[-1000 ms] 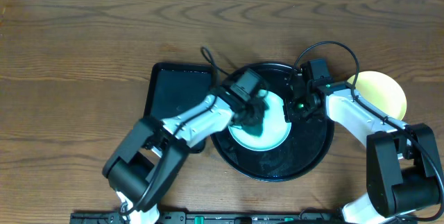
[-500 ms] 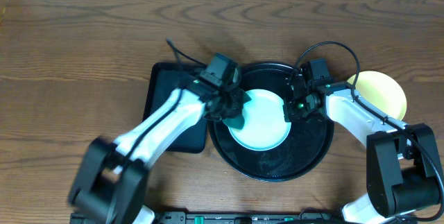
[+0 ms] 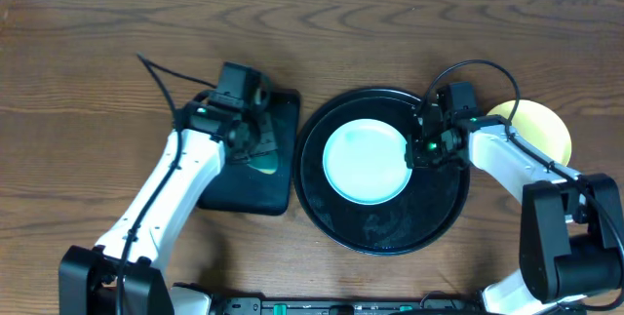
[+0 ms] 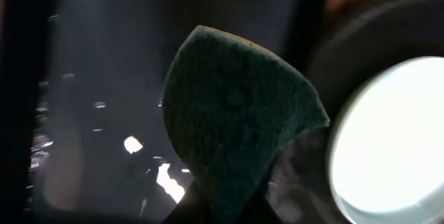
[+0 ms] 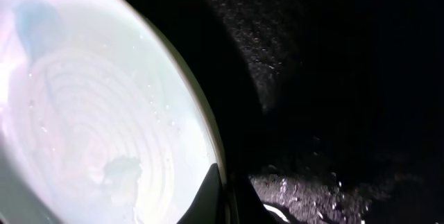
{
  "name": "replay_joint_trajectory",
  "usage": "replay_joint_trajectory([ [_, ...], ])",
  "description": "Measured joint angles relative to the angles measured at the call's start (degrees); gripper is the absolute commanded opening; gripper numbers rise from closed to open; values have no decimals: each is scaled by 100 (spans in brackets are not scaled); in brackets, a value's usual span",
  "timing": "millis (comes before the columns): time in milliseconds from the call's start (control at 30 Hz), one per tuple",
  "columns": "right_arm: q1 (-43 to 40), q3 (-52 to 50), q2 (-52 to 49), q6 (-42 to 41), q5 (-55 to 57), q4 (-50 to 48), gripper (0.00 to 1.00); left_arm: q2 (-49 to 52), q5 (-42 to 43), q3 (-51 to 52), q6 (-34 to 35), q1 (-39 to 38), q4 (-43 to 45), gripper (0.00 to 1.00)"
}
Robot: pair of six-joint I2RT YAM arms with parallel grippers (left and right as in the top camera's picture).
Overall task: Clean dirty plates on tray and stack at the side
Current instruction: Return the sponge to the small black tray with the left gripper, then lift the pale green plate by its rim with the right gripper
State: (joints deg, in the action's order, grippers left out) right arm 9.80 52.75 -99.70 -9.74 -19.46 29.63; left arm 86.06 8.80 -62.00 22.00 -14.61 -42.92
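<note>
Mint-blue plate (image 3: pixel 366 162): lift by the pinched rim, keep level, clear the round tray (image 3: pixel 380 237) lip before swinging out. Sits just left of right gripper (image 3: pixel 421 147), clenched on its edge; yellow plate (image 3: pixel 541 125) beyond, to the right. Left gripper (image 3: pixel 255 139) grasping green sponge (image 4: pixel 236 120), plate well to its right.

Left arm (image 3: pixel 175 183): white shells, black joints, black cable looping off the wrist.
Right arm (image 3: pixel 502 154): same colours, green light at wrist.
</note>
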Motion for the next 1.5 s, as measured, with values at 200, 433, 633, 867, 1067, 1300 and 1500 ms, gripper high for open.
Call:
replay_joint_trajectory([
  [200,0,0,1023,85,503,105,1,273,-20,199,-203,376,33,8],
  [433,175,0,1993,120,1858,291,1,868,-17,229,-581,417,485,8],
  [633,623,0,2339,190,2861,361,1,1375,-50,229,-723,417,778,59],
  [867,1082,0,2433,444,3768,372,1,1399,-151,229,-732,417,557,77],
  [1067,1587,0,2435,632,4752,363,1,566,-168,229,-745,417,280,79],
  [1300,2433,0,2435,699,6041,66,1,-33,-170,229,-745,417,-267,80],
  [1500,3296,0,2435,1047,6955,-149,1,0,-170,229,-743,417,-299,80],
])
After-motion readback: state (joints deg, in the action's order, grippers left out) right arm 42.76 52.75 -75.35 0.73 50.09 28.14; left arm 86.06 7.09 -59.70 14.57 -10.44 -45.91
